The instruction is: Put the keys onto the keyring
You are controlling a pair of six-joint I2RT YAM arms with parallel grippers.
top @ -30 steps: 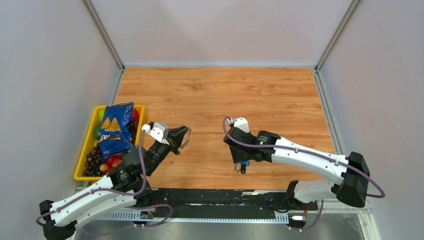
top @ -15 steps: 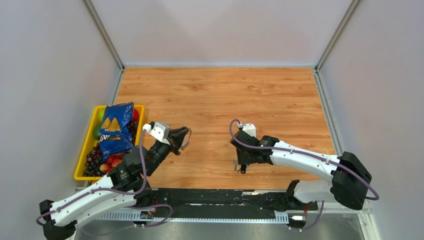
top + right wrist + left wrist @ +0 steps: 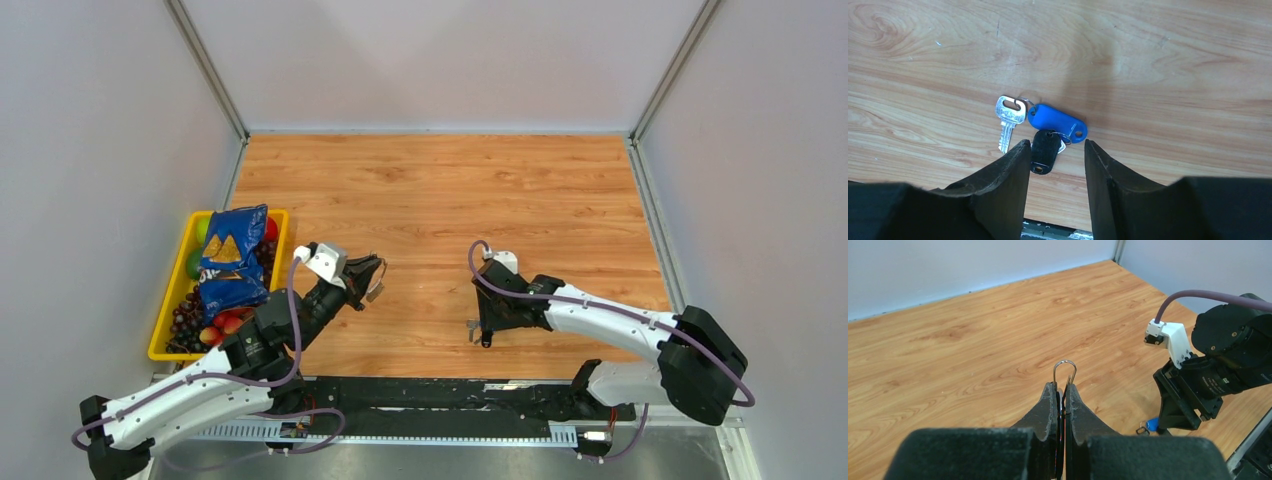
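Overhead, the bench (image 3: 450, 180) is a warm wood-grain board, closed in on three sides by pale grey walls with metal strips running up the two far corners. A yellow tray (image 3: 157, 340) sits at its left edge, holding a blue chip bag (image 3: 232, 258) on top of grapes and other fruit. The keys (image 3: 1043, 131) lie flat on the wood close to the near edge, right of centre, bunched together and touching: a silver key (image 3: 1009, 117) on the left with its blade pointing toward the near edge, a blue key (image 3: 1058, 123) tag lying across to its right, and a black key (image 3: 1044, 150) fob just below the two. The right tool (image 3: 1055, 145) points down over them with its jaws apart; the black fob lies in the gap between the two fingers, while the silver key and blue tag sit just beyond the fingertips. Whether the fingers touch the wood cannot be told. The left tool (image 3: 1060, 386) is held above the bench on the left side, near the tray and well apart from the keys, aimed toward the right arm. Its jaws are together, clamped on the keyring (image 3: 1065, 361), which is seen nearly edge-on, a narrow loop of wire jutting past the fingertips.
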